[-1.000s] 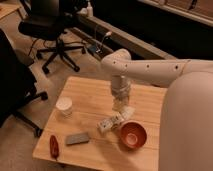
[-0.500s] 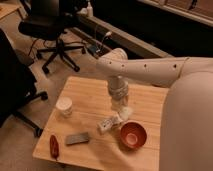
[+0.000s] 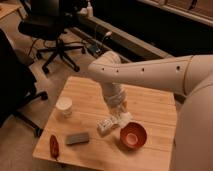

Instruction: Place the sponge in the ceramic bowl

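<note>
At the far left edge a dark chair (image 3: 12, 85) is cut off by the frame, and only its seat and part of its base can be seen. Behind it, further up, a black office chair (image 3: 52, 30) stands on the carpet. The light wooden table (image 3: 90, 95) fills the middle of the view.

Near the table's front left corner lies a small red object (image 3: 53, 146), too indistinct to name. A white paper cup (image 3: 64, 106) stands upright behind it, well apart from it.

The sponge (image 3: 77, 138) is the white piece in the gripper's fingers; a grey rectangular block lies flat near the front edge, right of the red object and in front of the cup, touching neither. Its long axis runs roughly left to right, with the right end angled slightly toward the back of the table. It lies apart from the bowl, outside it.

Further right is a white packet-like item (image 3: 105, 125), its long axis slanting up to the right. The gripper (image 3: 119, 118) hangs well above the table, pointing down. Whether the gripper is open or closed cannot be told, and neither can contact with the packet.

Just right of the gripper sits the orange-red ceramic bowl (image 3: 133, 135), upright. The white robot arm (image 3: 150, 75) sweeps in from the right and hides part of the table behind it.
</note>
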Robot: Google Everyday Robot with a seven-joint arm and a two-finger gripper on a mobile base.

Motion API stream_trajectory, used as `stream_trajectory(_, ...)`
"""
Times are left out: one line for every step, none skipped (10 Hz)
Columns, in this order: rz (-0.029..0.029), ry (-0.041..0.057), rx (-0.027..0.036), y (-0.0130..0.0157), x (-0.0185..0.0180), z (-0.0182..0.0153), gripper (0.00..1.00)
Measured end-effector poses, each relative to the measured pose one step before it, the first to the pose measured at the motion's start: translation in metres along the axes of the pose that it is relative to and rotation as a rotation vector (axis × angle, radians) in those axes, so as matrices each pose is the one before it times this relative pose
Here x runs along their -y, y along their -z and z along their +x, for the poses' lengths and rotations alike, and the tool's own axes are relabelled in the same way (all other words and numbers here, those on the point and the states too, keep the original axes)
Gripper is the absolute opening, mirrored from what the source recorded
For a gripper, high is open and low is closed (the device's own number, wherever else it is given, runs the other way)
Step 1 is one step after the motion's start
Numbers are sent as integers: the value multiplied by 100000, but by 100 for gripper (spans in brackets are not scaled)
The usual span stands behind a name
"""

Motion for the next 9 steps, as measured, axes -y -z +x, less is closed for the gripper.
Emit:
stream_trajectory(244, -2229, 404, -433, -1283, 1064, 0)
stream_trajectory(177, -1517, 480, -601, -944, 909, 0)
stream_trajectory(204, -1180, 911, -656, -677, 700, 0)
stream_trajectory(276, -538, 967, -479, -271, 288, 0)
stream_trajectory(1785, 318, 1856, -800, -30, -211, 0)
stream_trajectory(1257, 762, 599, -487, 32, -386, 0)
stream_trajectory(1224, 708, 204, -497, 78, -403, 0)
stream_trajectory(1549, 840, -715, -956, 172, -520, 0)
stream_trajectory(604, 181, -643, -570, 102, -221, 0)
